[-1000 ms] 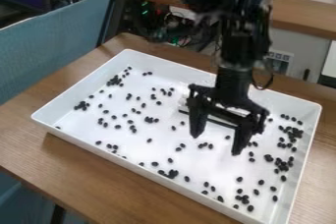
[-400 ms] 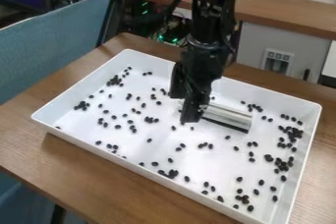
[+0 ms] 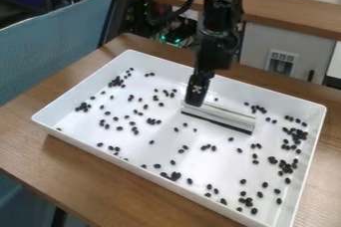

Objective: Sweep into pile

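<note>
My gripper (image 3: 196, 96) hangs down over the upper middle of the tray, turned edge-on to the camera. Its lower end overlaps the left end of a silver sweeping tool (image 3: 223, 116) with a black lower edge, which lies slanted on the tray floor. Whether the two touch is unclear. Small black bean-like pieces are scattered around the tool. A dense cluster (image 3: 295, 134) sits by the right wall, a smaller group (image 3: 175, 176) is near the front wall, and another (image 3: 116, 81) lies at the upper left.
The white tray (image 3: 100, 149) has raised walls on all sides and stands on a wooden table (image 3: 80, 173). A blue-grey chair back or panel (image 3: 53, 47) is at the left. Behind are a wooden shelf (image 3: 299, 17) and a grey cabinet.
My gripper has turned from broadside to edge-on and shifted left, then back towards the tool's left end. The tool, formerly partly hidden behind it, shows more fully. The pieces look unmoved.
</note>
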{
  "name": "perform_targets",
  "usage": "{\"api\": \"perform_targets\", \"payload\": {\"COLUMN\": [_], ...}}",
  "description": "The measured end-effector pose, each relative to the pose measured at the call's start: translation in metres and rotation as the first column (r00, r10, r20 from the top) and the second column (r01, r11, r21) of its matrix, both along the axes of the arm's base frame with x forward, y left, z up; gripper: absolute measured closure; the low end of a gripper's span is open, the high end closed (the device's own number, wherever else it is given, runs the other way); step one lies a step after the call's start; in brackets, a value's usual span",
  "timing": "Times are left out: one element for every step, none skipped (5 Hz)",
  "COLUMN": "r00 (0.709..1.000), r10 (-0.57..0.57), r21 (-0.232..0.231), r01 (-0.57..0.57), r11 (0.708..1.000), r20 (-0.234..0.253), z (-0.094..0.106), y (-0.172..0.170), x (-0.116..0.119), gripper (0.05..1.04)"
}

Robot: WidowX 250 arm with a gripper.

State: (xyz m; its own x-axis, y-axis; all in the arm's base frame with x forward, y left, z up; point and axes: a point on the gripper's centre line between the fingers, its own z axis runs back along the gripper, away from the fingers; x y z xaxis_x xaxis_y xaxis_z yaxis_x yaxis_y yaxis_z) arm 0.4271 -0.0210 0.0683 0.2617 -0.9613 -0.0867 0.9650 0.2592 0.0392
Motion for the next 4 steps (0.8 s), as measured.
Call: {"api": "perform_targets", "payload": {"r00": [0.975, 0.959, 0.966, 0.977], "r10": [-0.223, -0.281, -0.257, -0.212], "r21": [-0.041, -0.037, -0.052, -0.034], "r01": [0.223, 0.282, 0.257, 0.211], "r11": [0.974, 0.959, 0.965, 0.977], "r20": [0.007, 0.037, 0.004, -0.02], "z": [-0.009, -0.012, -0.03, -0.036], "y": [-0.022, -0.028, -0.029, -0.023], "x": [0.008, 0.013, 0.011, 0.017], "gripper": [0.084, 0.084, 0.084, 0.127]}}
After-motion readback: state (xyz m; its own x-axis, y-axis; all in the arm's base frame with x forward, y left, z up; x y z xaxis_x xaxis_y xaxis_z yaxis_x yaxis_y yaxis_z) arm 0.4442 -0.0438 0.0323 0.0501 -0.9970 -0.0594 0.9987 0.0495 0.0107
